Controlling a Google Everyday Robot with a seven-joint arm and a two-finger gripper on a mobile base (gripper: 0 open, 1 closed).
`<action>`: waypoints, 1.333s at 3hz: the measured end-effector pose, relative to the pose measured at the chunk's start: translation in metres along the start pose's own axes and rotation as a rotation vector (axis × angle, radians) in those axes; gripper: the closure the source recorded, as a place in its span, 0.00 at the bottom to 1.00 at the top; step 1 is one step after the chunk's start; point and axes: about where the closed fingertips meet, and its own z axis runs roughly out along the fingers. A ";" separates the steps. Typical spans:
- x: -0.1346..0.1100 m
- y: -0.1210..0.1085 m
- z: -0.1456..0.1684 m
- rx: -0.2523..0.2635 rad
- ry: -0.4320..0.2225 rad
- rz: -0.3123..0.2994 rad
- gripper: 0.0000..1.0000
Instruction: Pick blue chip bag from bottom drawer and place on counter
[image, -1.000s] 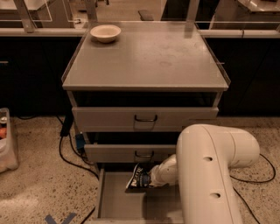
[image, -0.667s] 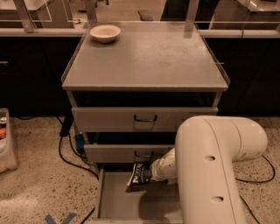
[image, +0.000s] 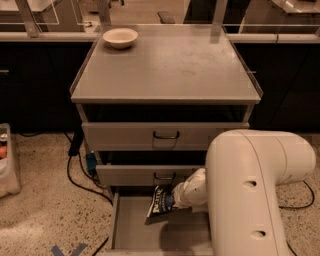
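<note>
Risk lies mostly in the climb out of the bottom drawer. The gripper is low inside the open tray, just under the front of the middle drawer, and it pinches the blue chip bag by its right edge. The bag hangs tilted to the left, clear of the tray floor with its shadow beneath it.

A grip on one edge of crinkled foil is probably thin. A quick lift or swing could let the bag slip and drop back into the tray. The loose left end could also catch the lip of the middle drawer on a straight lift, so the bag likely needs to come toward the near side first. The bulky white arm fills the near right of the view and passes close to the cabinet front, so it could bump the drawers.

The counter is a flat grey top with a low raised rim. It is well above the bag and bare except for a pale bowl at its far left corner. The top drawer is closed. The floor is speckled stone, with dark cables trailing left of the cabinet and blue tape at the near edge.
</note>
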 end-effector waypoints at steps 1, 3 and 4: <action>-0.003 0.017 -0.027 -0.022 0.008 0.000 1.00; 0.000 -0.023 -0.132 0.101 0.077 -0.037 1.00; -0.014 -0.050 -0.194 0.196 0.127 -0.060 1.00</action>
